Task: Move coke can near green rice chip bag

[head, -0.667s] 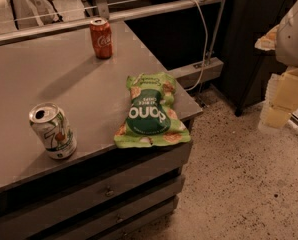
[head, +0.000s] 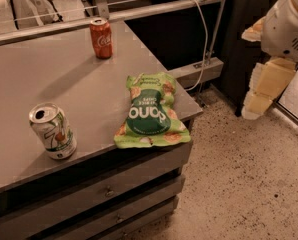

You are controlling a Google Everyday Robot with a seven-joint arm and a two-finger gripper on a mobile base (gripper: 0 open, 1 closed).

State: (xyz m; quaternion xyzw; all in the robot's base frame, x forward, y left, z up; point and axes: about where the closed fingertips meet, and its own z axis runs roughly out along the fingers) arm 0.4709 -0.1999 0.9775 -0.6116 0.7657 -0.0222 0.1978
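The coke can [head: 101,38], red with white script and a silver top, stands upright at the far side of the grey table [head: 64,99]. The green rice chip bag [head: 151,112] lies flat near the table's right front corner, well apart from the can. My gripper [head: 261,91], cream-coloured below the white arm [head: 286,26], hangs off the table at the right edge of the view, above the floor. It is far from both the can and the bag, and it holds nothing that I can see.
A white and green soda can [head: 52,130] stands opened at the table's front left. Drawers [head: 109,191] run under the table front. A rail [head: 54,26] and a hanging cable [head: 206,39] lie behind the table. Speckled floor [head: 239,184] lies at the right.
The arm and gripper have shifted a little left, toward the table. The cans and the bag have not moved.
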